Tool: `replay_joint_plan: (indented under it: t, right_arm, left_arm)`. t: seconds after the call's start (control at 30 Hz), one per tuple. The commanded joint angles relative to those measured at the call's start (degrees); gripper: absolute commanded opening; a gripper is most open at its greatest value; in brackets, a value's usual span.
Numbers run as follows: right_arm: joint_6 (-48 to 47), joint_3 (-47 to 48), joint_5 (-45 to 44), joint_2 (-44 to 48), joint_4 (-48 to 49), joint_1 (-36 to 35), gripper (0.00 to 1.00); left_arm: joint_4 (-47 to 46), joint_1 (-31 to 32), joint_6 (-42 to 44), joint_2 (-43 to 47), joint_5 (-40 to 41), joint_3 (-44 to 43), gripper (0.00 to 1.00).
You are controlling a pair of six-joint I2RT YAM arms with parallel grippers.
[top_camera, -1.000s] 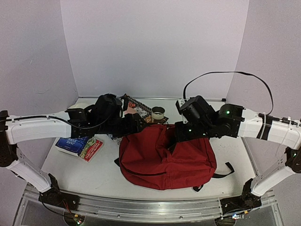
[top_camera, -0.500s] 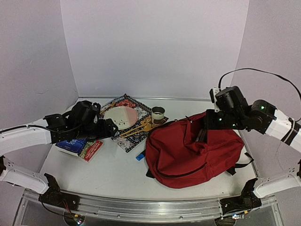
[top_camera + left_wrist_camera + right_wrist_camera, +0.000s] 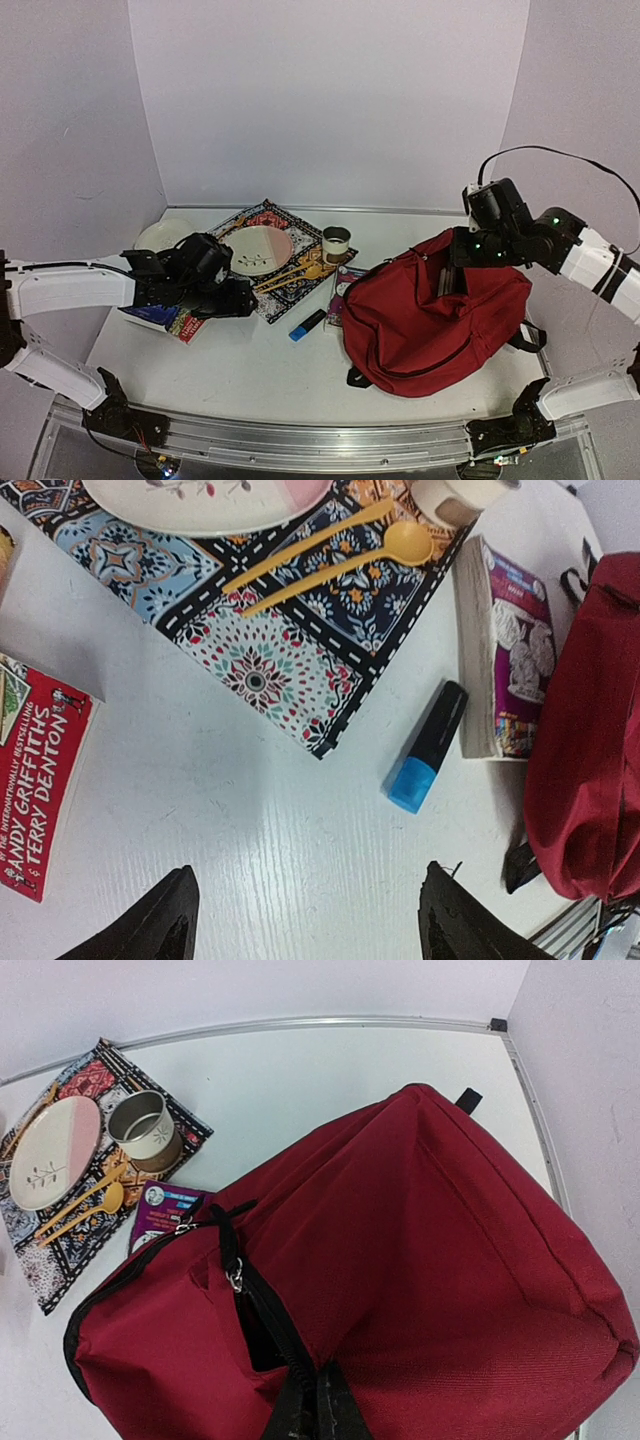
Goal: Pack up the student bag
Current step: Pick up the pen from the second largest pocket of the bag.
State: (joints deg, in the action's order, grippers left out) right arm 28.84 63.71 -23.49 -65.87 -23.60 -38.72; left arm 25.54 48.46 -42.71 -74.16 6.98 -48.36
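Light is even and diffuse, from above; I see no hard hotspots.

Overhead view: soft shadow hugs the base of the student bag [image 3: 430, 320] and runs under the left arm [image 3: 70, 285]. Walls [image 3: 330, 100] carry a lilac cast. The near edge of the table [image 3: 240, 370] bows with wide-lens curve.

Left wrist view: print on the mat [image 3: 260, 670] is crisp. The fingers [image 3: 160, 925] of the left gripper [image 3: 305, 920] are near-black silhouettes, slightly soft.

Right wrist view: bag fabric is sharp. The right gripper [image 3: 318, 1410] blurs at the bottom edge.

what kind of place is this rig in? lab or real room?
Probably a lab test cell: bare lilac walls boxing a white table, with staged props such as the student bag and a patterned placemat.
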Motion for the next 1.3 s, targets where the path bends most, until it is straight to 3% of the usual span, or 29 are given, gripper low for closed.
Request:
replay_joint_plan:
  t: [0.0, 0.73, 1.27]
  right_arm:
    - [-0.61, -1.65, -2.8, -2.95, 1.98, 0.39, 0.0]
    - [0.4, -6.64, 2.95, -2.05, 2.86, 0.37, 0.0]
    - [0.7, -8.16, 3.35, -0.83, 3.3, 0.38, 0.0]
  left_arm:
    - [-0.76, 1.58, 3.3, -3.98, -1.86, -3.89, 0.76]
    - [-2.36, 6.44, 13.97, -31.28, -3.88, -24.27, 0.61]
    - [0.47, 7.08, 17.41, -43.99, -1.05, -31.42, 0.55]
